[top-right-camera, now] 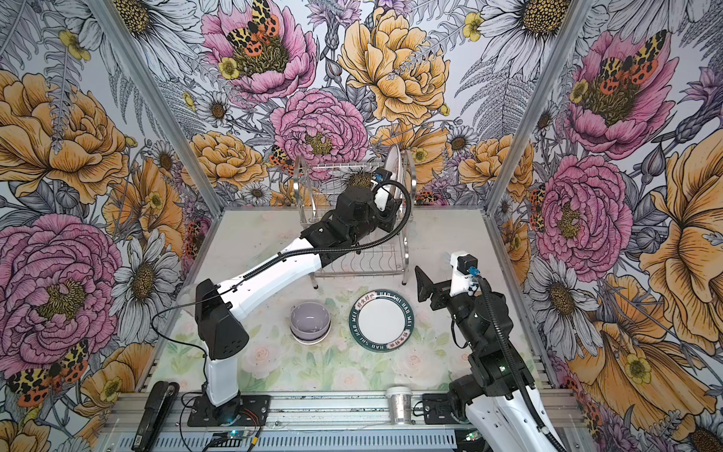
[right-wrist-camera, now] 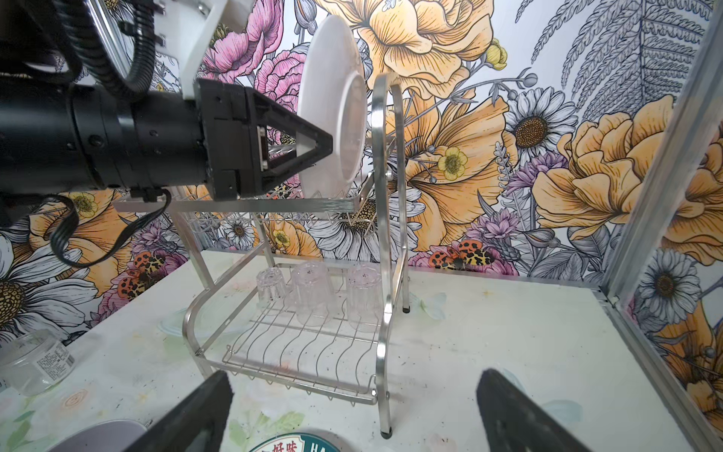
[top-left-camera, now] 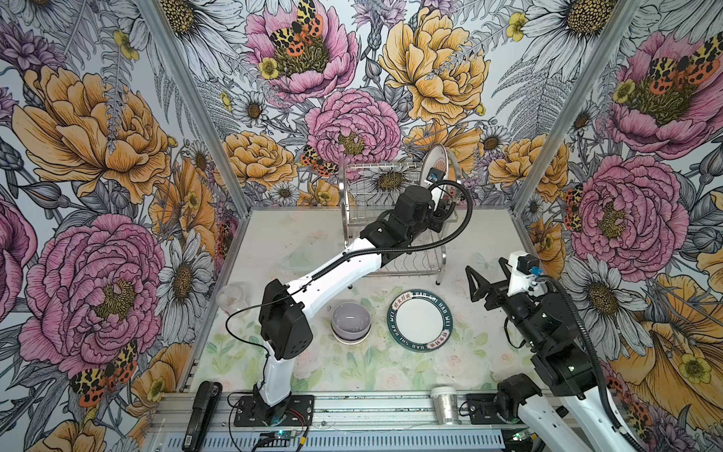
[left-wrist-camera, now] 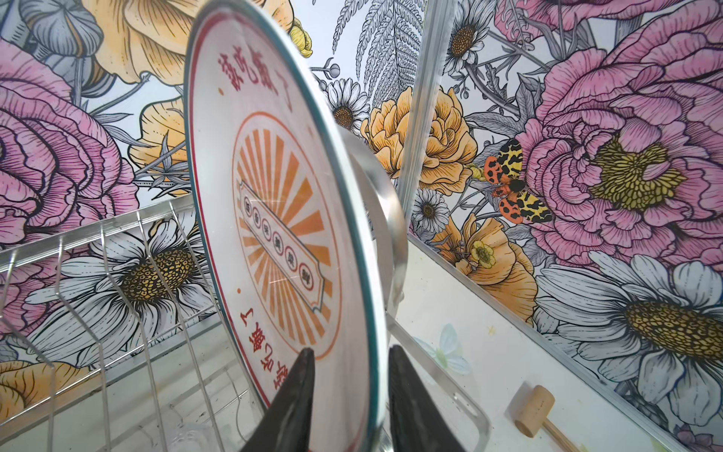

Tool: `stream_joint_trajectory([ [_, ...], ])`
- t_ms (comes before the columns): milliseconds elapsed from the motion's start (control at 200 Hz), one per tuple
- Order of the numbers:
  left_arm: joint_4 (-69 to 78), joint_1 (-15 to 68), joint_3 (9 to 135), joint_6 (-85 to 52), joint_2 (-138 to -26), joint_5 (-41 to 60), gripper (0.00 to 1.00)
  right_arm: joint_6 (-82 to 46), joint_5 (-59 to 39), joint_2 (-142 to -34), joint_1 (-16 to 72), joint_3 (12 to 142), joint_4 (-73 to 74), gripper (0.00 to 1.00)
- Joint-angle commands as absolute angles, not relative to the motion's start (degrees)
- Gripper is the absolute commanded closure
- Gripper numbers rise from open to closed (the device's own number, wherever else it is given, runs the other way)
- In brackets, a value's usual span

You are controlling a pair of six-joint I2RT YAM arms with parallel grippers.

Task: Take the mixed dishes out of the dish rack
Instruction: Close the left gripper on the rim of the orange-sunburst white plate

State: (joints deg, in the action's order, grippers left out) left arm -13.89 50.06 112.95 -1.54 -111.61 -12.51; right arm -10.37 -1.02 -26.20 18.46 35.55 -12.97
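Inspector: Where does the sunburst plate (left-wrist-camera: 281, 235) sit relative to the left gripper (left-wrist-camera: 351, 348)?

Operator: The plate stands on edge in the upper tier of the dish rack (right-wrist-camera: 385, 235). In both top views it is at the rack's right end, just beside the arched side frame. The left gripper reaches in over that tier and straddles the plate's near rim. In the left wrist view one finger lies across the printed face and the other sits behind the rim.

Inspector: Is it pinching the plate?

Operator: The jaws stand narrow around the rim, one on each side. Whether both pads press on the plate cannot be told, because the back finger is either touching or just clear of it.

Inspector: And the right gripper (right-wrist-camera: 356, 373)?

Operator: It is spread wide and holds nothing. It hovers over the table (top-left-camera: 274, 235) to the right of the rack, well apart from the sunburst plate, and looks toward the lower tier.

Inspector: Where are the other dishes?

Operator: Three clear glasses (right-wrist-camera: 313, 293) stand in a row at the back of the lower tier. A lavender bowl (top-left-camera: 351, 321) and a green-rimmed plate (top-left-camera: 420, 321) lie side by side on the table in front of the rack, apart from both grippers.
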Motion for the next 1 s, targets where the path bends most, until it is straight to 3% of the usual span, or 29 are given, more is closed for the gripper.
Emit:
stream_joint_trajectory([
  [0,-12.09,49.66,114.32,-1.07,-111.80,-13.23,0.72,-9.66,0.00,-26.72,18.55,37.35,-11.35,0.00],
  [330,-10.87,49.54,114.09,-0.38,-111.84,-12.39,0.84,-10.29,-0.21,-27.80,18.54,37.62,-11.16,0.00],
  [996,-9.76,50.56,113.82,1.25,-110.92,-13.34,0.93,-12.52,-0.83,-29.05,18.55,37.28,-11.16,0.00],
])
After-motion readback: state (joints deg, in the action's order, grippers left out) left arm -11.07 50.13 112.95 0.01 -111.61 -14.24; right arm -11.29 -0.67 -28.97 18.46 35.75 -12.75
